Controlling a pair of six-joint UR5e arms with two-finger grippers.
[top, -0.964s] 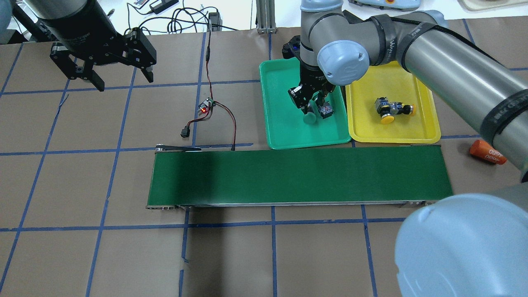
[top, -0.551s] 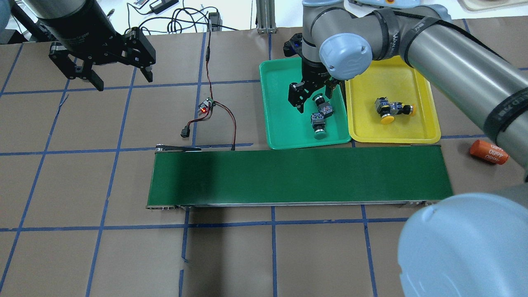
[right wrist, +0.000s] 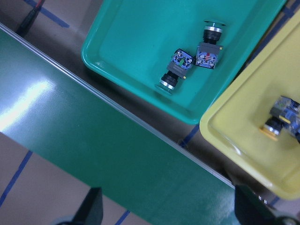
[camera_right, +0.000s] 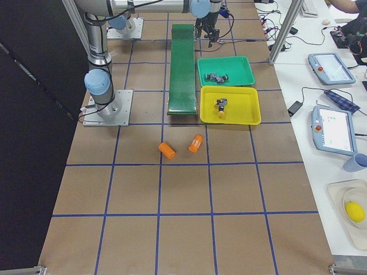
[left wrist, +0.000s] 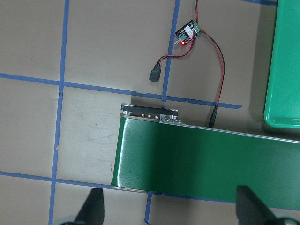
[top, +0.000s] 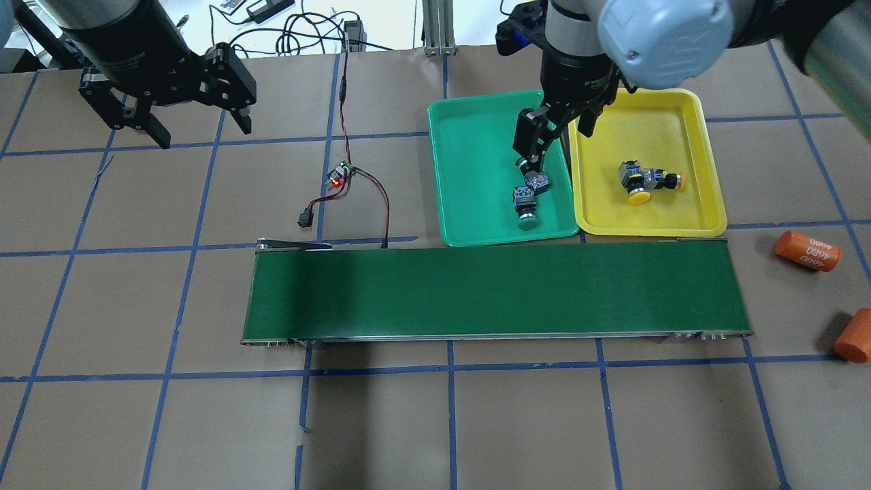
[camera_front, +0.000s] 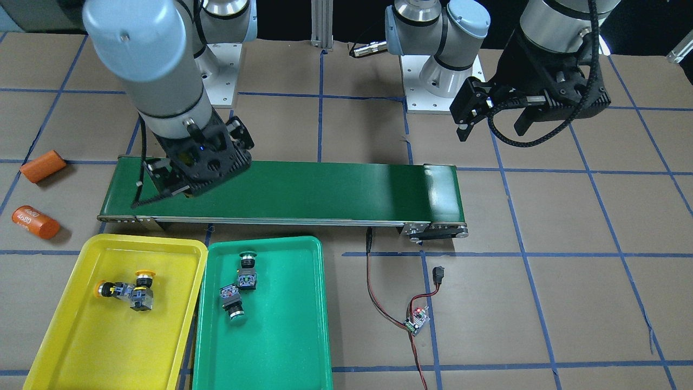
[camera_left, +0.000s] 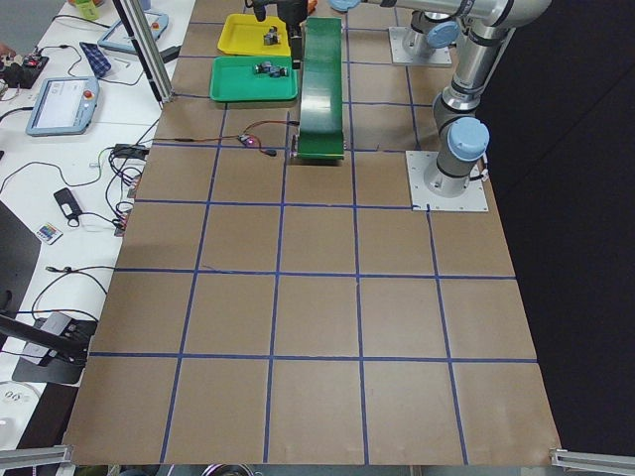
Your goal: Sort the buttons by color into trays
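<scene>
Two green buttons (top: 526, 204) (top: 537, 178) lie side by side in the green tray (top: 469, 170). They also show in the right wrist view (right wrist: 173, 70) (right wrist: 208, 44). Two yellow buttons (top: 636, 184) (top: 663, 179) lie in the yellow tray (top: 653, 211). My right gripper (top: 554, 133) is open and empty, raised above the border between the two trays. My left gripper (top: 202, 133) is open and empty, high over the table's far left. The front view shows the same buttons (camera_front: 231, 300) (camera_front: 142, 287).
The long dark-green conveyor belt (top: 497, 292) runs in front of the trays. A small circuit board with red and black wires (top: 340, 175) lies left of the green tray. Two orange cylinders (top: 808, 250) (top: 854, 344) lie at the right.
My right gripper opened and let a green button go into the green tray, then rose and drew back to the right. My left gripper has stayed still.
</scene>
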